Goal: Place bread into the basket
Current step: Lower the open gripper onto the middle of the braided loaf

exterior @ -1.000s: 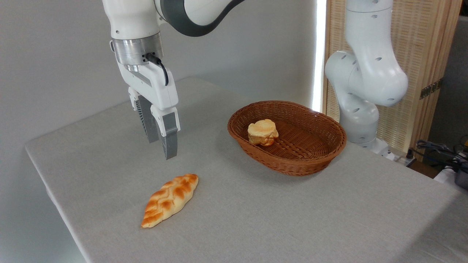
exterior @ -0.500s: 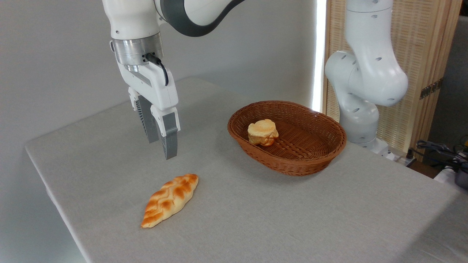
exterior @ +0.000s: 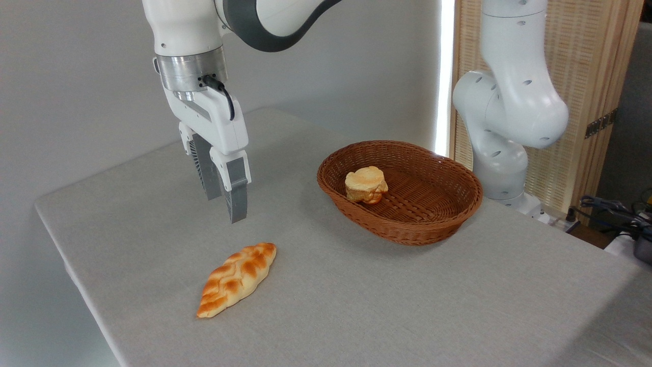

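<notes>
The bread [exterior: 237, 279] lies flat on the grey table [exterior: 356, 306] in the lower left of the frame, its braided, toasted top facing up and its long axis running from lower left to upper right. Nothing touches it. Above it and a little toward the upper left hangs the claw [exterior: 225, 209], pointing straight down from the white arm [exterior: 188, 30] that enters from the top of the frame. Its two grey fingers [exterior: 236, 196] overlap from where I stand, with a wide gap between them; they hold nothing, and the claw looks fully open, well clear of the loaf and of the tabletop.

The basket [exterior: 402, 224] sits to the right of centre, well apart from the bread. Inside it, toward its left side, rests a small pale bun [exterior: 365, 184]. Behind the basket, at the right edge of the table, stands a second thick white robot arm [exterior: 509, 112], in front of a slatted wooden screen [exterior: 586, 76].
</notes>
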You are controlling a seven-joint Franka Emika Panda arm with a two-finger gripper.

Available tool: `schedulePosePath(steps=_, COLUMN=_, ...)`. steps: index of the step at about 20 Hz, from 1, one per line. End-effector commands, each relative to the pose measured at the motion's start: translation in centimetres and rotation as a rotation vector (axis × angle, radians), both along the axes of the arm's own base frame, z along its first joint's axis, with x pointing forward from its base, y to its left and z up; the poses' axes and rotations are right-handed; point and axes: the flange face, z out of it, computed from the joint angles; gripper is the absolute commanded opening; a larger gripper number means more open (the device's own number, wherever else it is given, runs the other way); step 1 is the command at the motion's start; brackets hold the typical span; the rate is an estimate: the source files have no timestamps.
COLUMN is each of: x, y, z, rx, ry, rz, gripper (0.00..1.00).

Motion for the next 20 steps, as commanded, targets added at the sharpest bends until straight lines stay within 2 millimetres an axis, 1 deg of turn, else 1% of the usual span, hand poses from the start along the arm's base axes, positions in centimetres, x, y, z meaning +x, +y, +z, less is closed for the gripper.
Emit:
schedulePosePath(steps=1, x=0.2, y=-0.1, z=0.1, rx=-0.010, ry=0.004, rz=-0.004, gripper=1.00)
schedulePosePath(steps=8, x=0.2, y=0.1, z=0.1, rx=-0.011, ry=-0.002, rz=-0.001, gripper=1.00)
schedulePosePath(steps=10, x=0.1, y=0.1, z=-0.4, rx=-0.010, ry=0.004, rz=-0.002, gripper=1.00)
schedulePosePath(steps=12, x=0.4, y=0.6, z=-0.8, rx=-0.010, ry=-0.007, rz=0.005, gripper=1.00)
schedulePosePath(steps=15, x=0.4, y=1.2, z=-2.1, rx=-0.011, ry=-0.007, rz=0.015, gripper=1.00)
schedulePosePath(steps=20, x=0.3, y=1.5, z=-5.9, rx=-0.011, ry=-0.007, rz=0.022, gripper=1.00)
